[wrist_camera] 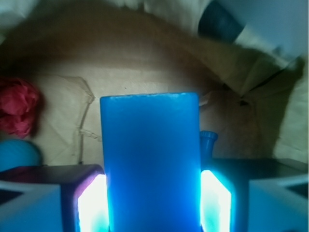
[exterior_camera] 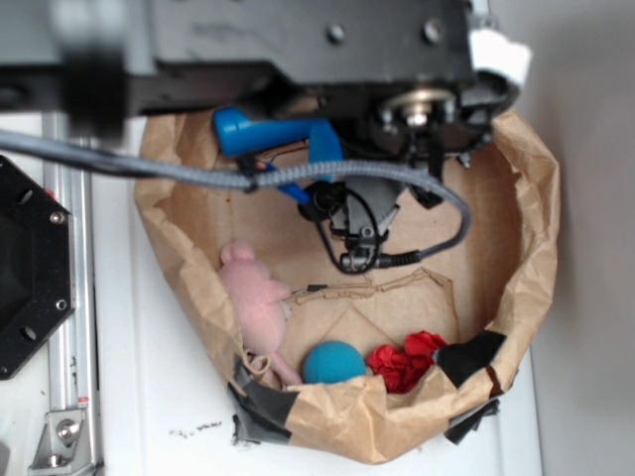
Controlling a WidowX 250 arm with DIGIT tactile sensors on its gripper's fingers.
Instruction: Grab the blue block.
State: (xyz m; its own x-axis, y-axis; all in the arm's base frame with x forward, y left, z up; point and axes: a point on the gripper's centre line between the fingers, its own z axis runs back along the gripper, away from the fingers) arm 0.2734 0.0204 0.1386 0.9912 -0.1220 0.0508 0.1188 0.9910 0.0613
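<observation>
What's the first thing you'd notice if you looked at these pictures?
In the wrist view, the bright blue block fills the middle, standing upright between the glowing fingers of the gripper. From outside, a crumpled brown paper bag holds the toys: a pink mouse at its left wall, and a teal ball beside a red crumpled thing at the front.

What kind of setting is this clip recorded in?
Likely a lab tabletop rig for grasping trials, not a home. A taped brown paper bag serves as a bin on a white table, holding toys: a pink plush, a teal ball. The gripper grips the blue block.
</observation>
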